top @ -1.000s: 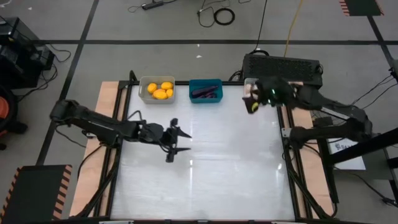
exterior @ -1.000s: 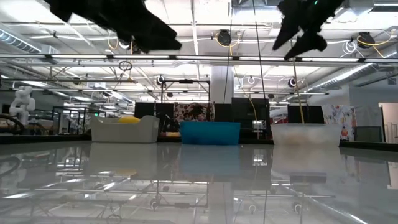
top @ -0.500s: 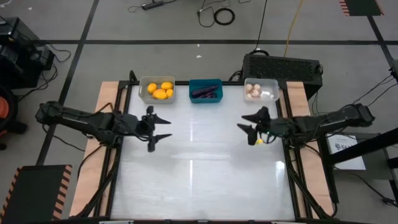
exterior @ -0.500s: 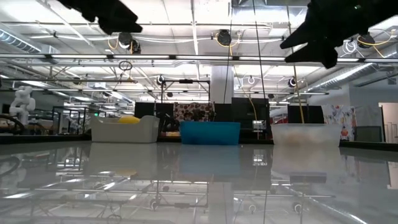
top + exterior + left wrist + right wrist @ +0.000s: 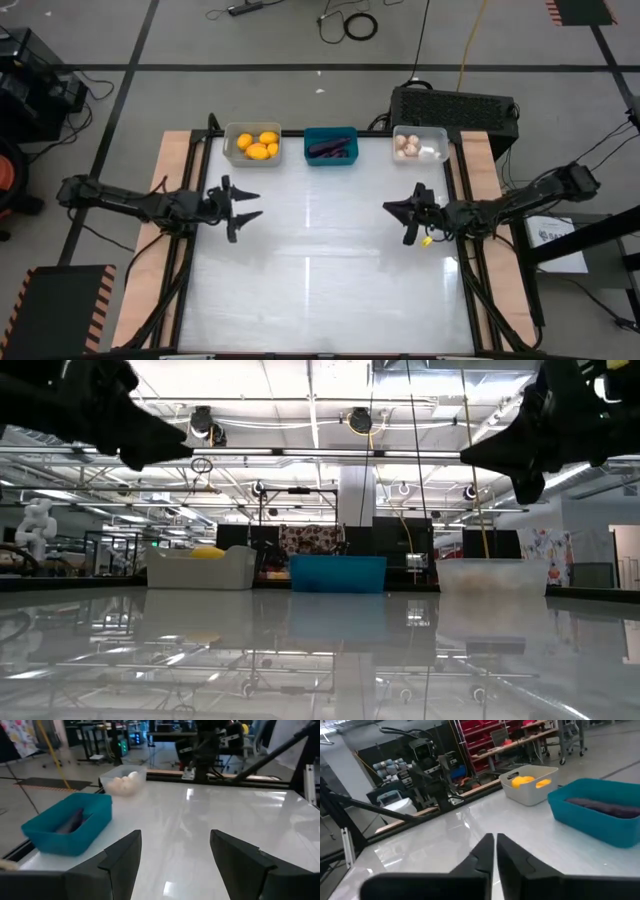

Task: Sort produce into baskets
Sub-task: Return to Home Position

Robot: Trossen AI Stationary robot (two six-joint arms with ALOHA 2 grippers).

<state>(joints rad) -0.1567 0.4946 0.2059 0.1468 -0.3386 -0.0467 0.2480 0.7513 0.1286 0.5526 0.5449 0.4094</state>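
Note:
Three baskets stand in a row along the table's far edge. The light grey basket (image 5: 253,144) holds yellow-orange fruits, the teal basket (image 5: 331,146) holds dark purple pieces, and the translucent white basket (image 5: 420,145) holds pale garlic-like bulbs. My left gripper (image 5: 256,205) hovers open near the table's left edge, nothing between its fingers (image 5: 175,852). My right gripper (image 5: 392,210) hovers near the right edge, on the near side of the white basket, its fingers shut on nothing (image 5: 495,844). No produce lies on the open table top.
A large black box (image 5: 455,105) stands beyond the far right corner. Wooden strips (image 5: 170,170) and dark rails run along both sides. The glossy white table top (image 5: 320,270) spreads between the arms and toward the near edge.
My left gripper has drawn back from the table's middle toward its left edge. My right gripper has come away from the white basket toward the near edge and now hovers by the right edge.

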